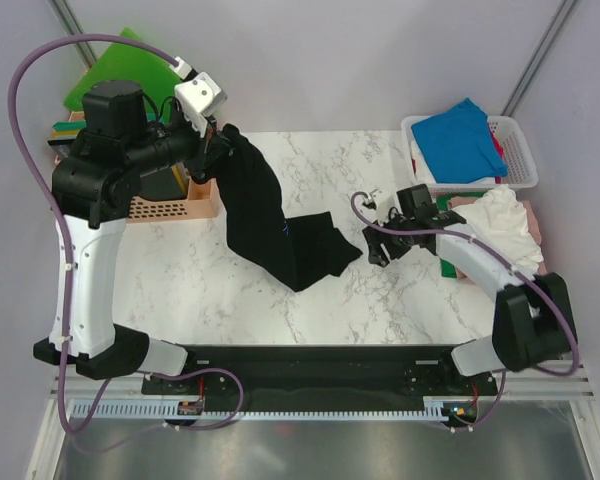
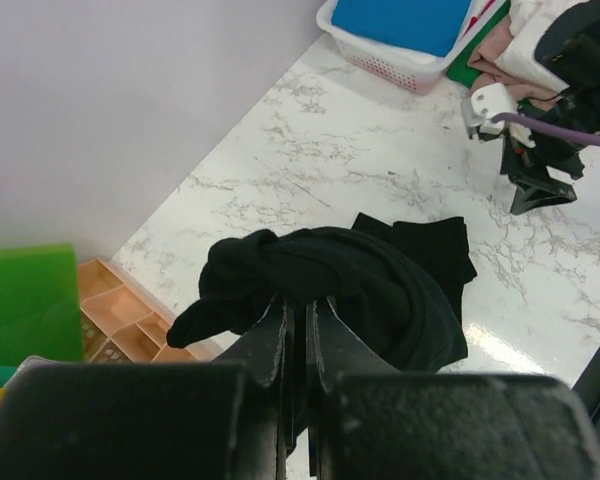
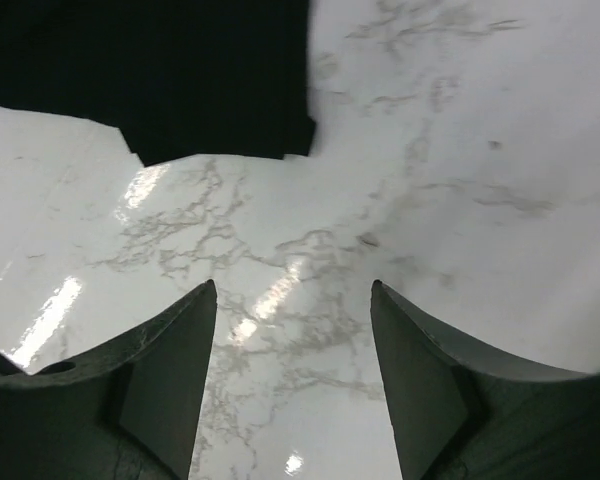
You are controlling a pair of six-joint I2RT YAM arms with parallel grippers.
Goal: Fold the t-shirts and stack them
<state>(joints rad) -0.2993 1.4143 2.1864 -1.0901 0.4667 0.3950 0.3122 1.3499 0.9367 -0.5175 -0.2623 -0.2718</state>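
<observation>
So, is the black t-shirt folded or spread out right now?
Neither: the black t-shirt is bunched. The left tool is shut on one end, holding it up; the rest trails crumpled onto the table.

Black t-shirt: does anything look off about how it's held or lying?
The black t-shirt is bunched into a wad in the shut left gripper, draping in a narrow strip onto the table rather than lying flat. The open right gripper is apart from it.
</observation>
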